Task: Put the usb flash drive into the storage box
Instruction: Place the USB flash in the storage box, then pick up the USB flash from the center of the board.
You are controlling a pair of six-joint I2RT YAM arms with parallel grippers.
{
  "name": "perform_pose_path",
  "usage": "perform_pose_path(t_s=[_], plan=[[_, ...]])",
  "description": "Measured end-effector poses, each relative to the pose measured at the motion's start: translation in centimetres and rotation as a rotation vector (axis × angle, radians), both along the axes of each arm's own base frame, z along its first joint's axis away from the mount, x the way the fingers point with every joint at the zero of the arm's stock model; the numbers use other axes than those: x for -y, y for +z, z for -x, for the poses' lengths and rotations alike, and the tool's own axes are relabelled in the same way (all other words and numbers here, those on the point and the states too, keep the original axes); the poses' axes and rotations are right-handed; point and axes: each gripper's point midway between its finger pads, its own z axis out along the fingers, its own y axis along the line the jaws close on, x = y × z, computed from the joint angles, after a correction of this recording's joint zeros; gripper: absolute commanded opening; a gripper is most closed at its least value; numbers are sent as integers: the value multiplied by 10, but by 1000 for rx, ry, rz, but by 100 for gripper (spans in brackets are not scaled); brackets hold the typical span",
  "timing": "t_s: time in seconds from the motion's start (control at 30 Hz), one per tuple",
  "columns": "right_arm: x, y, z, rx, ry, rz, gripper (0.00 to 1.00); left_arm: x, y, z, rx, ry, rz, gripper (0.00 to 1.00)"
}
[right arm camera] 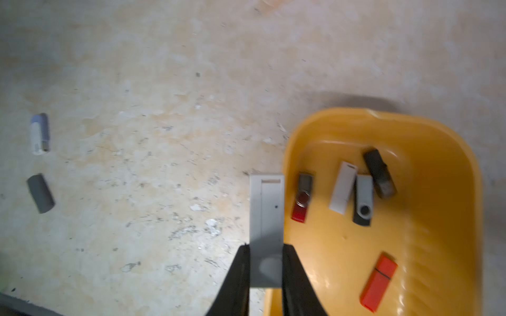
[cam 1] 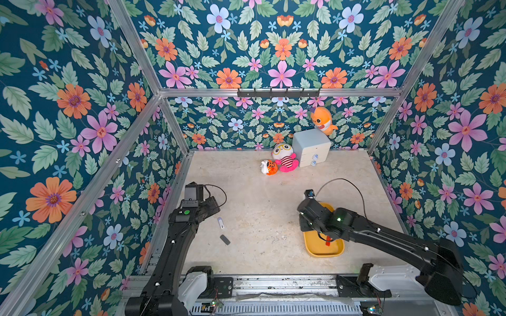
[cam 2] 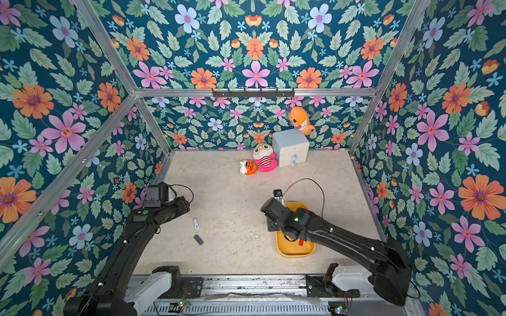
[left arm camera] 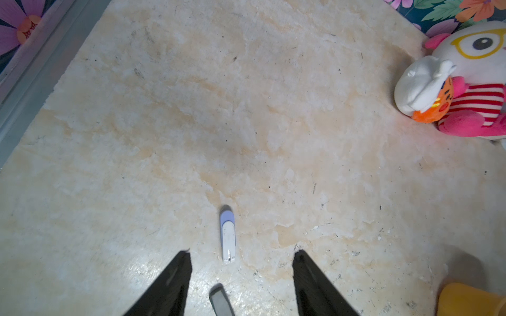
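Right wrist: hand [right arm camera: 266, 247] around flash drive [right arm camera: 267, 208]

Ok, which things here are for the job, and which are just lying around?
For the job: yellow tray; grey drive in the right gripper; white drive and dark drive on the table.
Just lying around: fish toy, glasses toy, tiger toy, little drawers.

Bright even top views, soft shadows, right wrist view dim, blurred
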Motion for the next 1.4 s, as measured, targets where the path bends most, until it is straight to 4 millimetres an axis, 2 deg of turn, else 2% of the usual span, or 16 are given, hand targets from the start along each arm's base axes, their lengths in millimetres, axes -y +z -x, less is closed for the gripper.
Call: perform_pose_path(t_s=[0.13, 0.27, 0.43, 0.57, 0.63, 0.77, 0.87, 1.03, 1.17, 1.3, 1.4], plan=[[50, -33, 18, -80, -130, -4, 16, 1, -7, -1, -26, -2, 2, 65], [76, -67, 36, -182, -211, 3, 16, 1, -10, -2, -39, -4, 3, 65], [74, -87, 47, -270, -210, 15, 19, 4, -14, -2, -54, -12, 8, 65], [67, -93, 46, -305, -209, 15, 27, 7, -18, -2, -69, -24, 13, 66], [64, -94, 44, -312, -207, 17, 34, 8, -20, -2, -78, -28, 14, 66], [59, -92, 40, -306, -192, 17, 52, 12, -25, -3, -99, -41, 18, 66], [55, -82, 35, -276, -177, -7, 57, 12, -28, -5, -117, -42, 18, 66], [51, -48, 24, -145, -130, -83, 60, 16, -39, -6, -156, -40, 43, 65], [54, -26, 16, -36, -110, -118, 60, 24, -64, 3, -216, -9, 76, 64], [60, -18, 13, 17, -104, -110, 60, 34, -87, 11, -277, 2, 66, 62], [65, -20, 13, 32, -98, -85, 60, 42, -97, 14, -300, -10, 26, 60]])
